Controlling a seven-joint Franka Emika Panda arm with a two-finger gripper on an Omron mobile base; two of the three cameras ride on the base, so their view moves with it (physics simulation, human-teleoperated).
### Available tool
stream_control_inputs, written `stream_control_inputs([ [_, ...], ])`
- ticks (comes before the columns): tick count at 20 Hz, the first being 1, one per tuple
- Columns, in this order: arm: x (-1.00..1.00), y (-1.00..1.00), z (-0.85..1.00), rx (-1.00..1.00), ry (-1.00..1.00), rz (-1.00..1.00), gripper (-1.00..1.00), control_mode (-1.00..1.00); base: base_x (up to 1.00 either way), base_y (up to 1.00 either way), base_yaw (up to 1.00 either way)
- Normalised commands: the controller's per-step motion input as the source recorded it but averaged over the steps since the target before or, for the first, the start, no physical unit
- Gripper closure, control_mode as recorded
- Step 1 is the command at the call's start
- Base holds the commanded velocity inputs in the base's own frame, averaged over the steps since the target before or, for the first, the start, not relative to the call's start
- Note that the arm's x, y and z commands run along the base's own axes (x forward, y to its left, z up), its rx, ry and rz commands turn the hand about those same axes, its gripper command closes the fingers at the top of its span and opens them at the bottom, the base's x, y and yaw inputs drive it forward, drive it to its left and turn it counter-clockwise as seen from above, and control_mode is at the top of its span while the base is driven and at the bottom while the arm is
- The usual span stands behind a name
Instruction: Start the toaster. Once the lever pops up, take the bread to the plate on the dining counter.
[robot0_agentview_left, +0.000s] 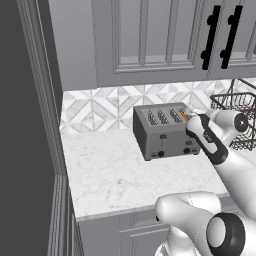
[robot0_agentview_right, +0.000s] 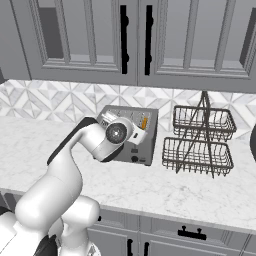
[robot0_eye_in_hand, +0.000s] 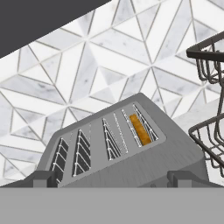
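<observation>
Gripper (robot0_eye_in_hand: 112, 178) stands open, jaws wide, holding nothing, poised at the toaster's (robot0_agentview_left: 162, 131) front face, near its right end. Toaster sits directly ahead of and below the fingertips, its long axis running across the hand's line of approach. Bread (robot0_eye_in_hand: 140, 129) is seated in the rightmost slot, ahead and slightly right of the hand. Judgement: the levers lie just below the fingers; a short downward press is needed. Wire basket (robot0_agentview_right: 199, 139) stands to the right, apart.

Dark grey toaster (robot0_eye_in_hand: 131, 162), seemingly golden-orange bread (robot0_eye_in_hand: 140, 130), white-grey triangle-patterned backsplash (robot0_eye_in_hand: 87, 70)
</observation>
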Motion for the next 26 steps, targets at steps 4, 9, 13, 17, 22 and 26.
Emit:
stream_control_inputs([
  [4,0.00,0.00,0.00,0.00,0.00,0.00,-1.00,-1.00,0.00,0.00,0.00],
  [9,0.00,0.00,0.00,0.00,0.00,0.00,-1.00,-1.00,0.00,0.00,0.00],
  [13,0.00,0.00,0.00,0.00,0.00,0.00,-1.00,-1.00,0.00,0.00,0.00],
  [17,0.00,0.00,0.00,0.00,0.00,0.00,-1.00,-1.00,0.00,0.00,0.00],
  [22,0.00,0.00,0.00,0.00,0.00,0.00,-1.00,-1.00,0.00,0.00,0.00],
  [26,0.00,0.00,0.00,0.00,0.00,0.00,-1.00,-1.00,0.00,0.00,0.00],
])
